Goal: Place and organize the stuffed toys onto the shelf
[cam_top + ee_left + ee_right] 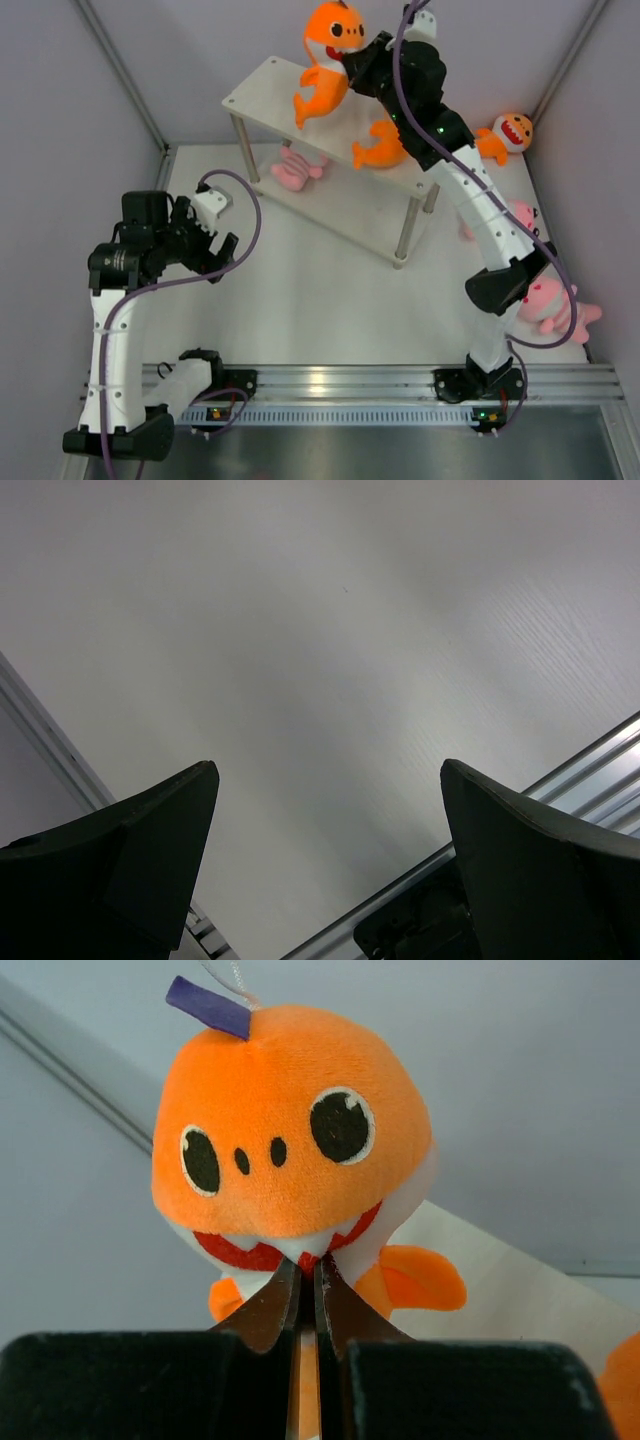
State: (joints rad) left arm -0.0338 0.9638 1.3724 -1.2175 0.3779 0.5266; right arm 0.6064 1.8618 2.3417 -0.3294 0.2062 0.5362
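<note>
Nearest first: find one pink striped plush (pixel 555 305) lying on the table (pixel 300 290) beside the right arm's elbow, well apart from the shelf. Across on the left, note the left gripper (pixel 330 770) hovering over bare table, fingers spread wide, gripping nothing. Farther back, spot a second pink plush (pixel 520 215) half hidden behind the right forearm. Cannot tell whether the third pink plush (pixel 295 170) under the top board sits on the lower tier or on the table. Then the white shelf (pixel 270 90), with one orange shark plush (pixel 380 148) lying flat on the top board, touching the right arm. Off the shelf at far right, see another orange shark (pixel 508 133) down on the table. Farthest, the right gripper (pixel 300 1280), pressed together and pinching the held shark (pixel 290 1140) just below its mouth. Hangs upright, head up and tail down, directly over the top board. Probably needs only lowering straight down and letting go. Loose toys mostly lying rightward, so nearer the right arm.
</note>
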